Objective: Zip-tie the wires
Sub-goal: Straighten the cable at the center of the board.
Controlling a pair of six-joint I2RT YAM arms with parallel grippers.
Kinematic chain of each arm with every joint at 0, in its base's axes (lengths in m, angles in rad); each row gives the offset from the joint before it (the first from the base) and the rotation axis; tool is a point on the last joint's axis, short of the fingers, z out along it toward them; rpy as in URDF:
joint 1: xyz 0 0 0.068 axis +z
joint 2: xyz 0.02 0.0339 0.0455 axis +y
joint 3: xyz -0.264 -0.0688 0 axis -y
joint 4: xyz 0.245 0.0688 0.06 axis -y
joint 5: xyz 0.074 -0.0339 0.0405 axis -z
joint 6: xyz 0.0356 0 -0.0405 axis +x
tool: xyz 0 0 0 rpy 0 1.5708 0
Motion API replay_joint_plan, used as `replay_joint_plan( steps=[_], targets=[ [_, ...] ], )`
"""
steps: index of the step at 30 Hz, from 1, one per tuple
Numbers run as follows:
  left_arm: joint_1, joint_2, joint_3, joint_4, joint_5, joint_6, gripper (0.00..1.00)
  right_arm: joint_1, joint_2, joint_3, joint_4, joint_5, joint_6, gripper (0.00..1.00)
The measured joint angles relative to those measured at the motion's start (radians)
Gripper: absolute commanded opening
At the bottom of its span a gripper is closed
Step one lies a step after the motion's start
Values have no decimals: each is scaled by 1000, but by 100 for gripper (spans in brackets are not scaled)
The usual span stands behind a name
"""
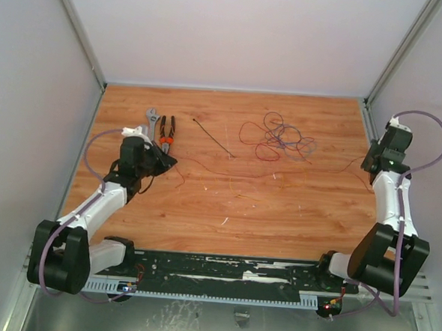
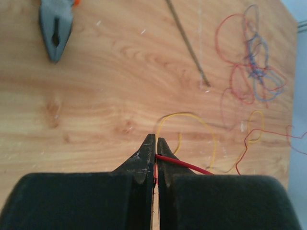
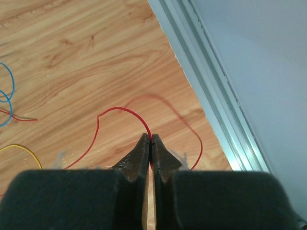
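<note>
From above, the left claw [image 1: 165,162] sat just beside the pliers [image 1: 167,131], and the right claw [image 1: 371,158] hung near the right edge of the counter [image 1: 278,214]. The wires [image 1: 277,139] lay mostly tangled toward the back between them, with the zip tie [image 1: 214,138] just left of the tangle, untouched.

The left wrist view showed that claw clenched on a red strand [image 2: 184,166] — pinched low between the fingers.

The right wrist view showed the other claw likewise clenched, on a red loop [image 3: 115,111] curving off to the left. Whether both held the same wire could not be told.

Done well, the step probably called for drawing both pinched ends slowly apart — such thin wire would slip easily — so the red wire stretched out across the counter.
</note>
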Motion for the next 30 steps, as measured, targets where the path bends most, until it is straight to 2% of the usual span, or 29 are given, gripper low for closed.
replay_joint_plan(
  steps=[7, 11, 15, 20, 30],
  targets=[
    [-8, 15, -101, 53, -11, -36, 0, 0, 34, -80, 58, -1, 12, 0],
    [-32, 49, -119, 105, -14, -52, 3, 0, 85, -103, 92, 0, 24, 11],
    [-43, 87, -158, 150, -29, -69, 2, 0, 124, -122, 121, -4, 32, 13],
    [-47, 98, -219, 165, -121, -96, 2, 0, 148, -137, 145, -25, 34, 18],
    [-48, 119, -239, 178, -220, -116, 36, 0, 169, -139, 170, -61, 39, 35]
  ],
)
